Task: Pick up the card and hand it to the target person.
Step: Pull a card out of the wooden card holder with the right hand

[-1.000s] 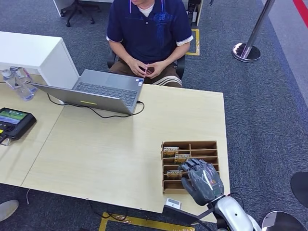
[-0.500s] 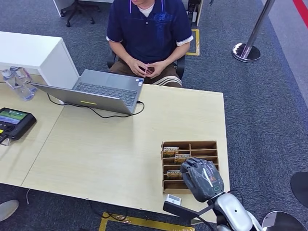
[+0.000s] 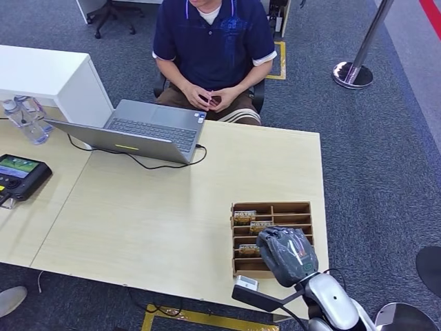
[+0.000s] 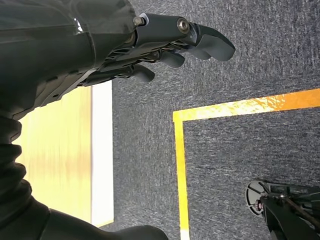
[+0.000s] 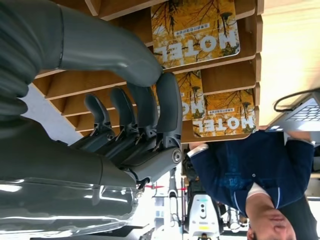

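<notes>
Table [image 3: 171, 227] runs ahead and left of the right hand [image 3: 284, 254]. Person [image 3: 214, 41] seated at its far edge, well beyond the hand, laptop [image 3: 140, 129] in front of them. Wooden card rack [image 3: 291, 209] right under the right hand. Fingers [image 5: 166, 107] curled down into the slots, thumb across; can't tell if they're clamped on a card [image 5: 196, 30]. Three cards sit in the rack. Left hand [image 4: 151, 45] hangs over carpet, fingers loosely apart, empty.

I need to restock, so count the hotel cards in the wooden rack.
3. One card sits in the slot farthest from the robot, one in the next, and one nearer, beside the right hand. The hand covers part of the wooden rack, so more may be hidden.
</notes>
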You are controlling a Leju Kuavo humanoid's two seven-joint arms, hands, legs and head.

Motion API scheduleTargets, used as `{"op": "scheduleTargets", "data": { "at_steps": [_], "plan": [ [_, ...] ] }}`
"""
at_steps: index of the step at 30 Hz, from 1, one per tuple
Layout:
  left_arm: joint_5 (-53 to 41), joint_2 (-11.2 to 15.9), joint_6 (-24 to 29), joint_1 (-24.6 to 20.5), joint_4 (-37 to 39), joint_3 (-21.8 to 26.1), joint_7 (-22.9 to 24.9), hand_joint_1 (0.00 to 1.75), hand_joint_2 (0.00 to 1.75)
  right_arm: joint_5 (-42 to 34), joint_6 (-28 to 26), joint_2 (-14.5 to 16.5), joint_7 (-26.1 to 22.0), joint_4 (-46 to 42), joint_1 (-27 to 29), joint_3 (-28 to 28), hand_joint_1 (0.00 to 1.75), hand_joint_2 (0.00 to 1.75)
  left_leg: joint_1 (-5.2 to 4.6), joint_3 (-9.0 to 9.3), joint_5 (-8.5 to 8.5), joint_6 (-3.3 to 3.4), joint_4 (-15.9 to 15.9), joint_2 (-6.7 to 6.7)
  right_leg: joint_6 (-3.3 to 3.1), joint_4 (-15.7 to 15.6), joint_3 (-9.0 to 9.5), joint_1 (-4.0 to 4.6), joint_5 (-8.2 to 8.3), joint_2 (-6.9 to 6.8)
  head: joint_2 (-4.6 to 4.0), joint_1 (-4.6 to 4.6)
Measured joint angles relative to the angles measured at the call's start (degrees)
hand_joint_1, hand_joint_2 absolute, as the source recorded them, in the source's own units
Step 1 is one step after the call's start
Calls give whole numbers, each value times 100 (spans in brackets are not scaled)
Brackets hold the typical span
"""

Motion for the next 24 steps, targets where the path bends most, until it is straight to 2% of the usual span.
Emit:
{"op": "scheduleTargets", "data": {
  "at_steps": [5,19,24],
  "plan": [
    [-8,0,0,0,0,0,2,0,175,-68,25,0,-3,57,-41,46,110,175,0,0,0,0,0,0,0,0,0,0,0,0,0,0],
    [3,0,2,0,0,0,-2,0,175,-252,52,0,-44,134,-229,122,127,175,0,0,0,0,0,0,0,0,0,0,0,0,0,0],
    [3,0,1,0,0,0,-3,0,175,-262,53,0,-44,158,-287,122,127,175,0,0,0,0,0,0,0,0,0,0,0,0,0,0]
  ]
}}
